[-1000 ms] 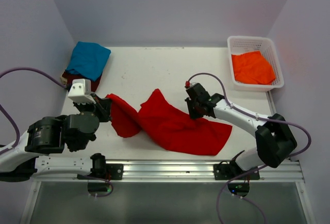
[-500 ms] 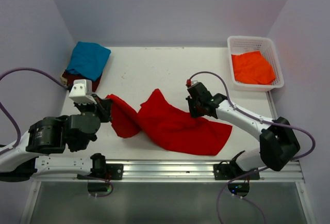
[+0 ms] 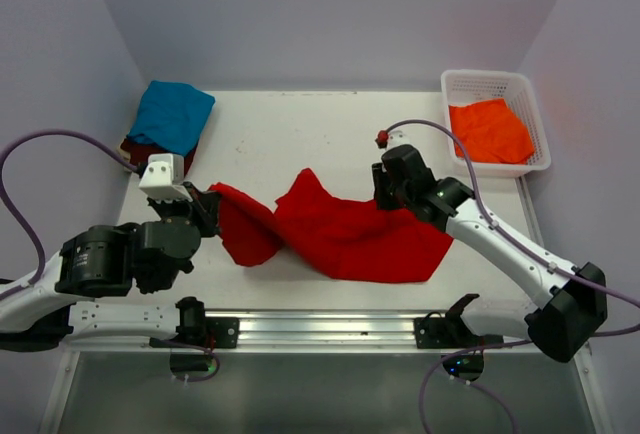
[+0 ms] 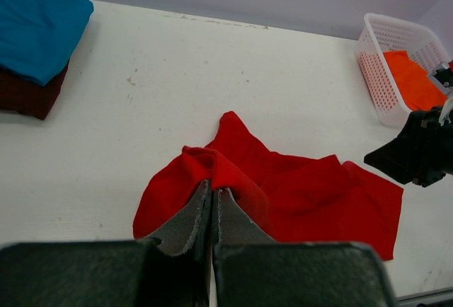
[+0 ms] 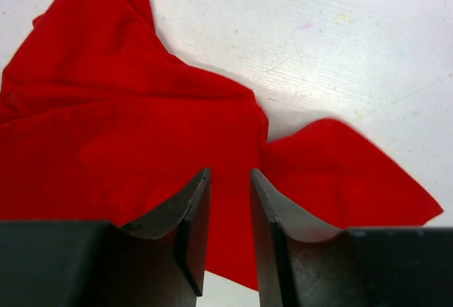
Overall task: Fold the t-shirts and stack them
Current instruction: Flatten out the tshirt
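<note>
A bright red t-shirt (image 3: 340,239) lies crumpled across the middle of the table, also in the left wrist view (image 4: 297,194) and right wrist view (image 5: 127,137). My left gripper (image 4: 211,192) is shut on a fold at its left end (image 3: 215,199). My right gripper (image 5: 228,176) is open and empty, raised above the shirt's right part (image 3: 392,194). A teal blue t-shirt (image 3: 172,114) lies folded on a dark maroon one (image 3: 135,151) at the back left. An orange t-shirt (image 3: 488,131) lies in the basket.
A white lattice basket (image 3: 452,84) stands at the back right corner, also in the left wrist view (image 4: 375,73). The table's front rail (image 3: 330,326) runs along the near edge. Purple walls close in the table on three sides.
My right gripper has lifted off the red shirt and moved back and to the right, now open. The shirt's near edge on the right has moved back from the rail. My left gripper has barely moved.
</note>
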Robot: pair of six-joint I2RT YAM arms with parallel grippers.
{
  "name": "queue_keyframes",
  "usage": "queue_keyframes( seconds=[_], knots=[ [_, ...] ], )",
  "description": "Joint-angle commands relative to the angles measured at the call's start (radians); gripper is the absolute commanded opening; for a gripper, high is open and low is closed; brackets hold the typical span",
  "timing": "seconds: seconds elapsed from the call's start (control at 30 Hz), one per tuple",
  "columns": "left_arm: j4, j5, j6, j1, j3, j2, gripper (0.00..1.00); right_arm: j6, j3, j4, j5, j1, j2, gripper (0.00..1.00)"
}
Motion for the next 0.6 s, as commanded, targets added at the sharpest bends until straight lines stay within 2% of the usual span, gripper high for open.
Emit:
queue_keyframes(
  seconds=[0.0, 0.17, 0.57],
  knots=[
    [0.016, -0.022, -0.029, 0.003, -0.001, 0.002, 0.00, -0.014, 0.009, -0.020, 0.011, 0.005, 0.022, 0.33],
    [0.012, -0.017, -0.034, 0.003, -0.004, -0.007, 0.00, 0.003, -0.028, 0.020, -0.003, 0.005, 0.083, 0.34],
    [-0.011, -0.012, -0.057, 0.003, -0.010, -0.024, 0.00, 0.030, -0.035, 0.113, 0.069, -0.004, 0.312, 0.31]
  ],
)
